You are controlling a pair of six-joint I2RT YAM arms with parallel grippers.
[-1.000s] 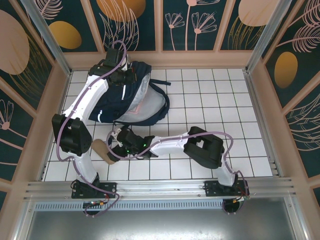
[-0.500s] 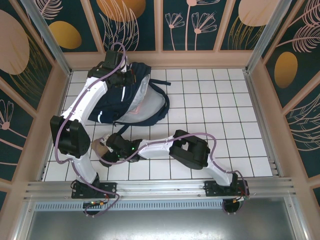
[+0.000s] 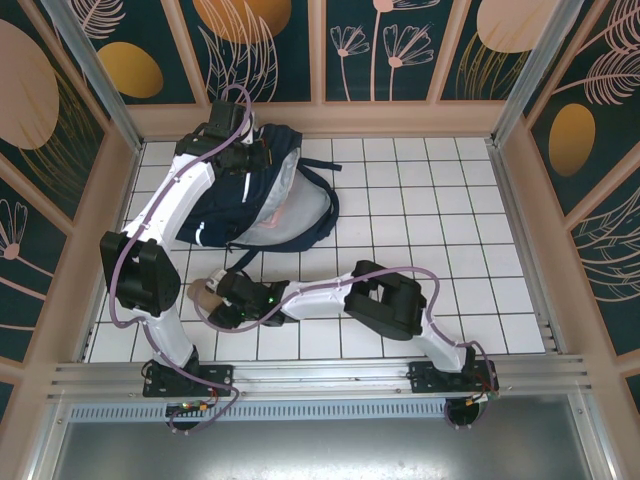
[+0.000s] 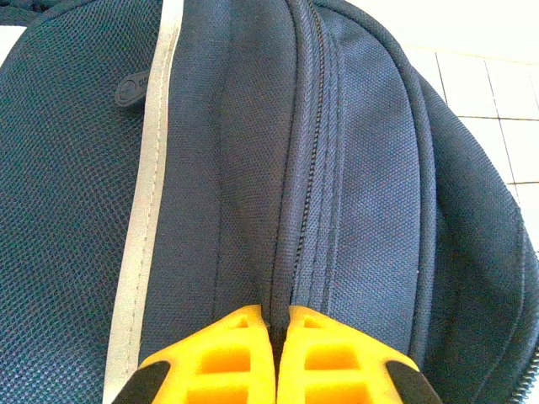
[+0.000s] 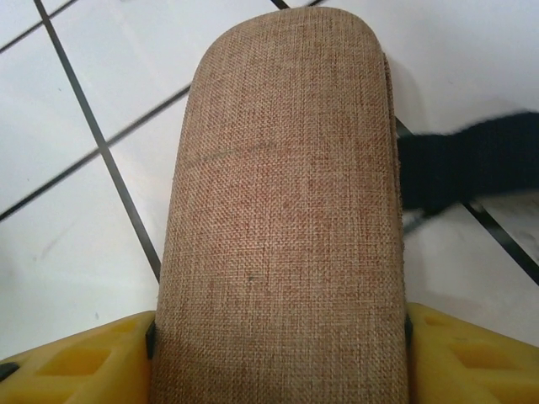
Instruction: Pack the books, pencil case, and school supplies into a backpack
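White tiled table [image 3: 440, 200], dark grout lines, nothing fancy. Big navy backpack [image 3: 283, 205] lying flat at far left, main pocket gaping, pale lining showing. Brown woven pencil case [image 5: 282, 219] flat on tiles near front left, apart from bag. Dark strap [image 5: 472, 164] trails over tiles, reaching case's edge.

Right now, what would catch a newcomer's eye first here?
The big navy backpack at the far left of the tiled table, pinched beside its zipper by the shut left hand. Nearer, the right hand straddles a brown woven pencil case lying on the tiles.
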